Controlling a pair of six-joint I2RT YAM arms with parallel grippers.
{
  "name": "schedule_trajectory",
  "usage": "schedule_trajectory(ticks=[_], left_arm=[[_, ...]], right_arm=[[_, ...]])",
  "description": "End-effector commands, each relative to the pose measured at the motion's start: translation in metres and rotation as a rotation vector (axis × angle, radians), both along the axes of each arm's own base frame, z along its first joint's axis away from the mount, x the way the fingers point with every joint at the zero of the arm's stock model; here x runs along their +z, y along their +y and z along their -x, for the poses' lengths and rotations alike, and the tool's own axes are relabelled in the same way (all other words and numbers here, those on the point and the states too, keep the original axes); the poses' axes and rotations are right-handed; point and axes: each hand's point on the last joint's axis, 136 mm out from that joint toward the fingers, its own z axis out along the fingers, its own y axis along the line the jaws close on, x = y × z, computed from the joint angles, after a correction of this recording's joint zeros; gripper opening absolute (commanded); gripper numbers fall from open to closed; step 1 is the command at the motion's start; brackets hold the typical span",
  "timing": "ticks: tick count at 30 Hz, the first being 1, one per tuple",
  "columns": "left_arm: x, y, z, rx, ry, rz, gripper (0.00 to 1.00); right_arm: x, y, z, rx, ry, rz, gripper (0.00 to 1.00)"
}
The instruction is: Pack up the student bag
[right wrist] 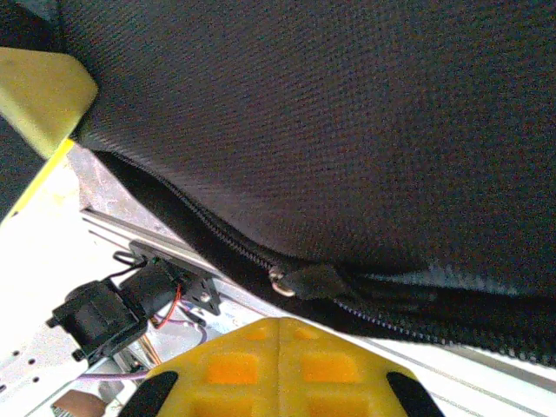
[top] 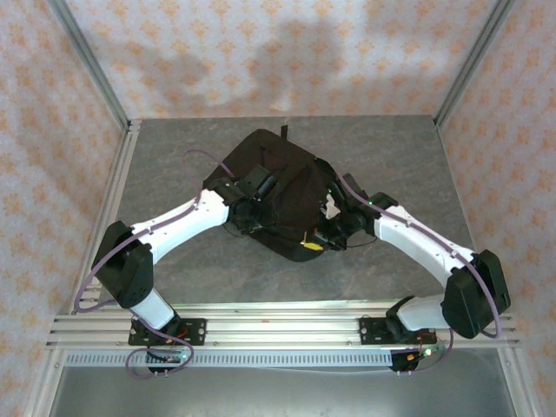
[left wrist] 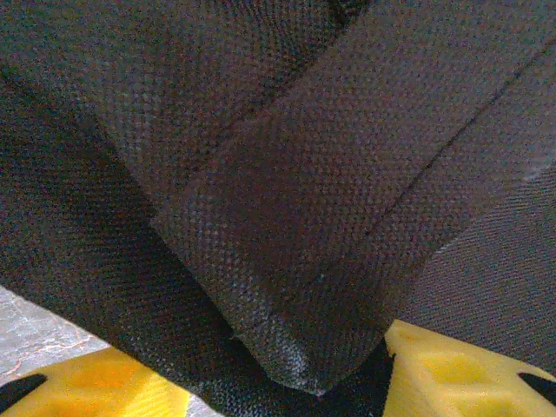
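starting at the near edge, an aluminium rail carries both arm bases. the left arm and the right arm, white with black joints, lean inward over the grey table and meet at the student bag. the bag lies near the middle of the table, a crumpled black heap with its rounded end pointing to the near edge.

the right gripper sits at the bag's near right edge. in its wrist view the two yellow pads are pressed flat together, closed, with nothing seen between them. just beyond their tips runs the bag's zip, and a black zip pull with a small metal ring hangs close to the pads without being pinched.

the left gripper is on the bag's left side, a little farther off. its yellow fingers stand apart with a folded band of black woven fabric lying between them; whether they are squeezing that fold i cannot tell.

behind the table stand walls papered in a pale orange pattern.
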Motion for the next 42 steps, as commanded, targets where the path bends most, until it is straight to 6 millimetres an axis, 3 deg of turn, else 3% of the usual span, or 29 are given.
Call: schedule_trajectory(ticks=[1,7,14,19,22,23,25,30,42], left_arm=[[-0.013,0.018,0.001,0.01,0.008,-0.084,0.51],[-0.024,0.027,-0.002,0.037,0.034,-0.104,0.35],[-0.027,0.028,-0.004,0.04,0.042,-0.104,0.33],[-0.027,0.025,-0.004,0.038,0.046,-0.092,0.32],[-0.024,0.025,-0.004,0.03,0.043,-0.089,0.32],[-0.024,0.025,-0.004,0.029,0.043,-0.092,0.32],[-0.023,0.026,-0.003,0.026,0.042,-0.095,0.32],[-0.022,0.026,-0.003,0.021,0.043,-0.094,0.32],[-0.022,0.022,-0.003,0.016,0.047,-0.081,0.32]], right_arm=[[0.006,-0.007,0.006,-0.001,-0.027,0.0,0.02],[0.006,-0.015,0.007,-0.026,-0.057,0.02,0.0],[0.0,-0.02,0.007,-0.02,-0.073,0.056,0.0],[0.015,-0.014,-0.003,-0.027,-0.131,0.013,0.0],[0.024,-0.021,-0.01,-0.019,-0.194,0.067,0.42],[0.025,-0.028,-0.014,-0.031,-0.219,0.108,0.51],[0.027,-0.042,-0.022,-0.06,-0.26,0.193,0.58],[0.016,-0.042,-0.025,-0.022,-0.219,0.247,0.62],[-0.001,-0.012,-0.032,0.023,-0.151,0.141,0.59]])
